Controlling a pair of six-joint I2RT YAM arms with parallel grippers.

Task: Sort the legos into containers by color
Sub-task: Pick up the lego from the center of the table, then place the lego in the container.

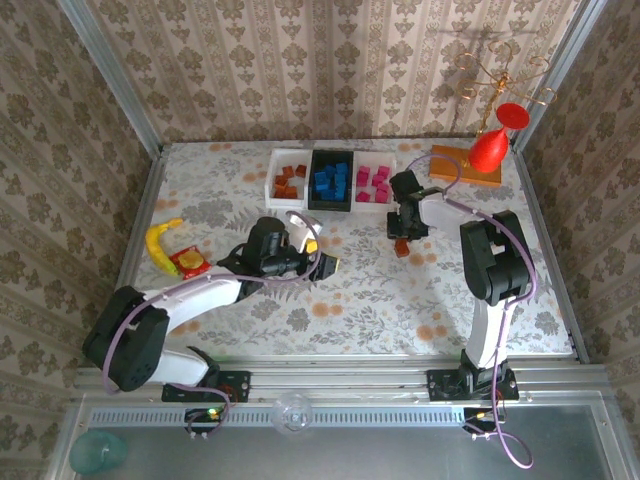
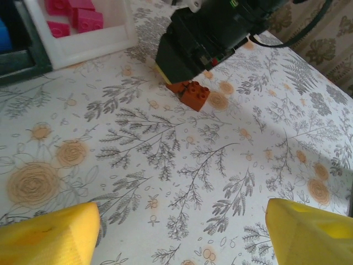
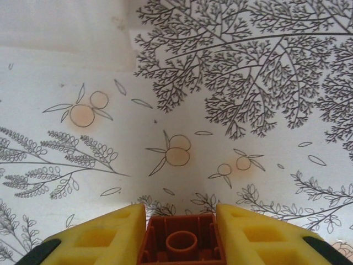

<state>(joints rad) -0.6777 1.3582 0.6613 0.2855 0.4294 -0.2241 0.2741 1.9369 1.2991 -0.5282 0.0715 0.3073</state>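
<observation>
Near the middle of the table point(image 1: 380, 310), slightly toward its right edge, the right gripper point(image 3: 179, 234) is clamping an orange-brown lego point(image 3: 179, 243) sitting on the surface, likely for lifting to the left white bin point(image 1: 270, 175) at the far edge, where matching bricks point(image 1: 288, 182) are lying. The left gripper point(image 1: 322, 256) is moving nearby, jaws apart and empty.

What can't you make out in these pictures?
Orange-brown plastic lego brick in the right gripper: right wrist view's bottom edge cuts off its near part.
Left gripper: left wrist view's bottom edge cuts its yellow fingers.
Bricks in the three joined white and black bins: too small to count, top view.
Flat red item beside the yellow banana toy: too small, top view.
</observation>
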